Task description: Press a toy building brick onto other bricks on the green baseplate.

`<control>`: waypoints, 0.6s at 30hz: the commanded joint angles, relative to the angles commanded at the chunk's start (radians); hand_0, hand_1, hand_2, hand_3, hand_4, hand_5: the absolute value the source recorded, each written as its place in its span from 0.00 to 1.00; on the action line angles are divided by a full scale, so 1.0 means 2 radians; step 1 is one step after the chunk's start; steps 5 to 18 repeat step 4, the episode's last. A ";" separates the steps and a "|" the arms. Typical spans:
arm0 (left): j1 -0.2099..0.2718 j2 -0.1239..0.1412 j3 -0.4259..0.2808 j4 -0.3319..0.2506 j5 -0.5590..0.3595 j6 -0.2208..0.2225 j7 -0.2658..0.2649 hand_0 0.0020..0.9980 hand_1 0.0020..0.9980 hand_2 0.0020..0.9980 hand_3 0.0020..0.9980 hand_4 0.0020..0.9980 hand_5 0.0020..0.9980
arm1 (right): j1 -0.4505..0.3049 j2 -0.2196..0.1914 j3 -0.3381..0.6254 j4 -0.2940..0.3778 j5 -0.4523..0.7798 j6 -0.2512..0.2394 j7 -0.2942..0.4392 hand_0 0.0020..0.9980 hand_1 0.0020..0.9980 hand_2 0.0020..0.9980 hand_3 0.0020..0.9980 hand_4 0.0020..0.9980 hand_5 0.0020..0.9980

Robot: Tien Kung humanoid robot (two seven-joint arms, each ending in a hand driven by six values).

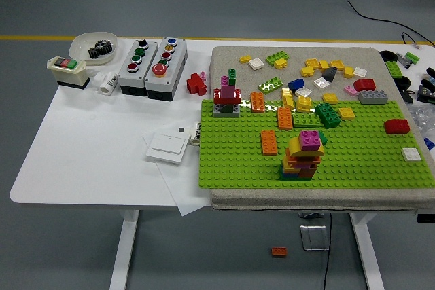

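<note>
The green baseplate (353, 161) lies on a grey mat at the right of the white table. A stack of orange, yellow and blue bricks topped by a pink brick (310, 139) stands near its front middle. An orange brick (269, 142) and another orange brick (284, 118) are pressed on the plate, with a dark green brick (327, 115) beside them. A small tower of grey, red and pink bricks (226, 101) stands at the plate's back left corner. Neither robot hand appears in the head view.
Several loose bricks (319, 73) are scattered on the mat behind the plate. A red brick (397, 126) and a white tile (410, 154) sit at the plate's right. Two button boxes (151, 60), a white bowl with a gear (95, 47) and a white switch plate (167, 147) occupy the table's left.
</note>
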 joint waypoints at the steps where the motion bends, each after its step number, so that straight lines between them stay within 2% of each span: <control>1: 0.000 0.000 0.000 0.000 0.000 0.000 0.000 0.81 0.78 0.77 0.58 0.64 0.66 | 0.000 0.000 0.000 0.000 0.000 0.000 0.000 0.83 0.80 0.84 0.84 1.00 0.88; 18: 0.000 0.000 -0.001 0.000 0.001 0.000 0.000 0.81 0.78 0.77 0.58 0.64 0.66 | 0.000 0.000 0.000 0.000 0.000 0.000 0.000 0.83 0.80 0.84 0.84 1.00 0.88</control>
